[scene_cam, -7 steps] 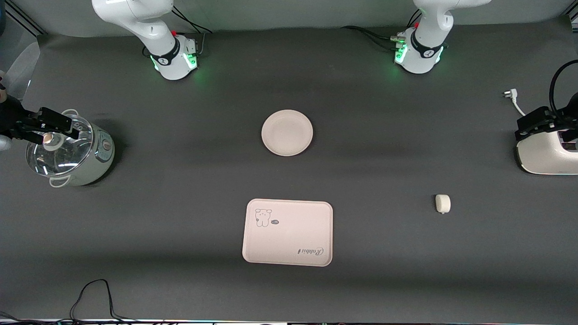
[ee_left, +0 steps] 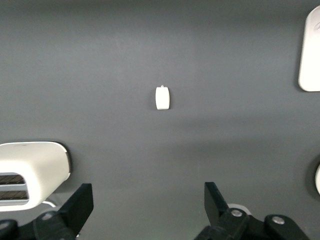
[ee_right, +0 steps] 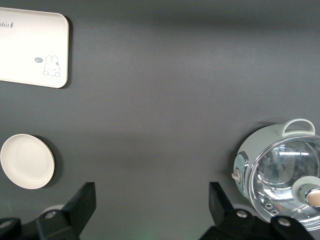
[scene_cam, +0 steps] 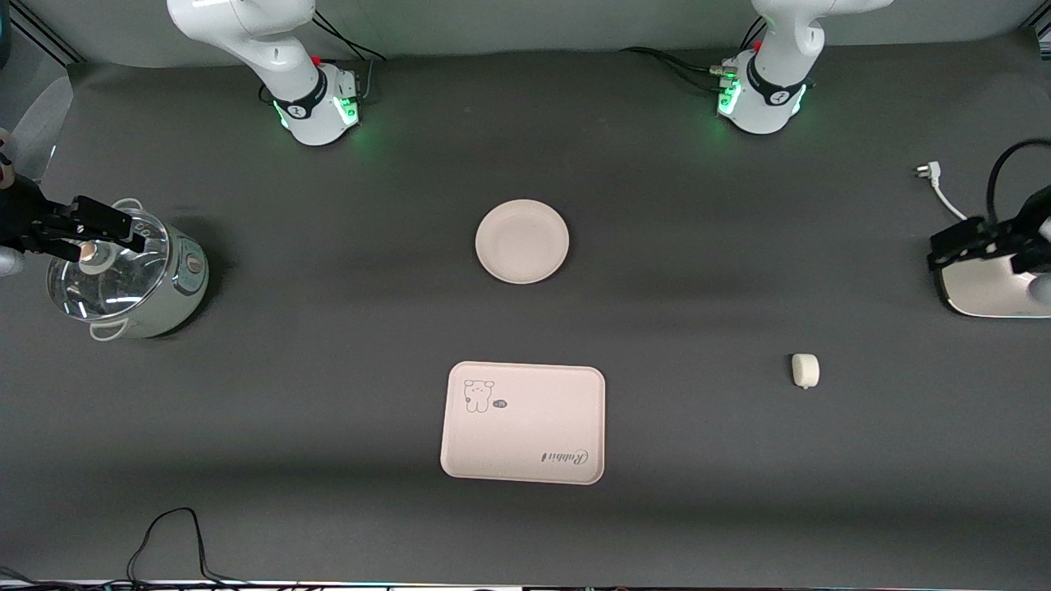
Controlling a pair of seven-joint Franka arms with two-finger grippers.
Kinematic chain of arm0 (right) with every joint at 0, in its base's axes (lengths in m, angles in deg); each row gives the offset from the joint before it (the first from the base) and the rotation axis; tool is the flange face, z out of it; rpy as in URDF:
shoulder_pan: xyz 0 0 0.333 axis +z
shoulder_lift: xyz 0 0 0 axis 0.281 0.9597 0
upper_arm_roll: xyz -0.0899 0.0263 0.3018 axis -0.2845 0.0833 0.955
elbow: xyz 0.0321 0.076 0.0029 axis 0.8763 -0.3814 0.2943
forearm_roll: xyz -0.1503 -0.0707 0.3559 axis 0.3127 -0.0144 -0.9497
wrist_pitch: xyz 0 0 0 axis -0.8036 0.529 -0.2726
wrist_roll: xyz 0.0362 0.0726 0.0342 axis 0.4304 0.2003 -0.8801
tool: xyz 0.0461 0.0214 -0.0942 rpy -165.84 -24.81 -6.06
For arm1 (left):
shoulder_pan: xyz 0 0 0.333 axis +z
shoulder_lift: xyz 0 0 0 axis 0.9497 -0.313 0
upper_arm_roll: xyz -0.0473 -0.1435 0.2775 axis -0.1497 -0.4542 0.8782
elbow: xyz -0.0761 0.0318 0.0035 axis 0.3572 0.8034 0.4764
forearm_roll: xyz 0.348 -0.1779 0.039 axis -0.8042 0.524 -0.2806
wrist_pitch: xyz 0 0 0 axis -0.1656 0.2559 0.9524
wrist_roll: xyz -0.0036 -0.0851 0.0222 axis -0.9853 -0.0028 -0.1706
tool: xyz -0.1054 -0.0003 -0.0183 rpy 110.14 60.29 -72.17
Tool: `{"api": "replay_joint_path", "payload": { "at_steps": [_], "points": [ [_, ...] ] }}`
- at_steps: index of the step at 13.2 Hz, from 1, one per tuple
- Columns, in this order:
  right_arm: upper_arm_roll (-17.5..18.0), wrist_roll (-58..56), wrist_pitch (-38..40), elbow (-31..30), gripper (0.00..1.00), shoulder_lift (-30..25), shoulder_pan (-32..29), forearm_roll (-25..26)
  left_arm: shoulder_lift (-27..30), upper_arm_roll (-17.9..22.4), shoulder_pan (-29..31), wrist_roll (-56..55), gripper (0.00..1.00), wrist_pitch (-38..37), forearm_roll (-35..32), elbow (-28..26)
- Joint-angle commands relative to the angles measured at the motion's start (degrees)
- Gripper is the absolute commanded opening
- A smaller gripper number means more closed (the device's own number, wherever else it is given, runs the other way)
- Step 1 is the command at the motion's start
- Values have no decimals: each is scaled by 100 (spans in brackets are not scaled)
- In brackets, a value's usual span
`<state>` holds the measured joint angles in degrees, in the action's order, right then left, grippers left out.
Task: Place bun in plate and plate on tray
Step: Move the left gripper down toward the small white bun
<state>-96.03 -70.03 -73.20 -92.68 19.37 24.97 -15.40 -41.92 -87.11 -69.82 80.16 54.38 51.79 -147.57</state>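
- The bun (scene_cam: 805, 370) is seen in the lower right part of the front view, lying alone on the dark desk (scene_cam: 328, 369), well apart from both the plate and the tray.
- The plate (scene_cam: 522, 241) is found near the middle of that frame, bare, with nothing resting in it.
- The tray (scene_cam: 523, 422) is shown below the plate, nearer to the camera, its rabbit drawing at its upper corner.
- The left gripper (ee_left: 149, 207) is held at the right edge of the front view over a white toaster (scene_cam: 989, 287); its fingers (ee_left: 80, 202) are spread wide and nothing is gripped.
- The right gripper (ee_right: 152, 205) is held at the left edge over a glass-lidded pot (scene_cam: 123, 279); its fingers (ee_right: 84, 200) are likewise spread wide and nothing is gripped.
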Motion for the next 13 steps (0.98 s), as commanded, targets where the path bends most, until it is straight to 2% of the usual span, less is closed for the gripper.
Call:
{"api": "replay_joint_path", "payload": {
  "at_steps": [1, 4, 7, 8, 10, 12, 13],
  "points": [
    [-1, -46, 107, 139, 100, 34, -13, -36, -1184, 4, -18, 3, 99, 1084, -60, -17],
    [-1, -55, 116, 156, 100, 16, -13, -45, -2012, 13, -17, -23, 99, 3051, -104, -718],
    [-1, -55, 142, 165, 100, 42, -22, -27, -2198, 13, -9, -120, 99, 4513, -104, -1702],
    [-1, -64, 351, 174, 100, 51, -22, -36, -2242, 13, -9, -172, 99, 4778, -104, -1879],
    [-1, -55, 468, 183, 100, 51, -22, -80, -2321, 13, -9, -269, 97, 4746, -87, -1916],
    [-1, -64, 512, 148, 100, 69, -22, -80, -2295, 4, 0, -261, 86, 4693, -78, -2117],
    [7, -64, 625, 148, 100, 103, -22, -80, -2260, 4, 0, -261, 85, 4693, -78, -2266]
  ]
}}
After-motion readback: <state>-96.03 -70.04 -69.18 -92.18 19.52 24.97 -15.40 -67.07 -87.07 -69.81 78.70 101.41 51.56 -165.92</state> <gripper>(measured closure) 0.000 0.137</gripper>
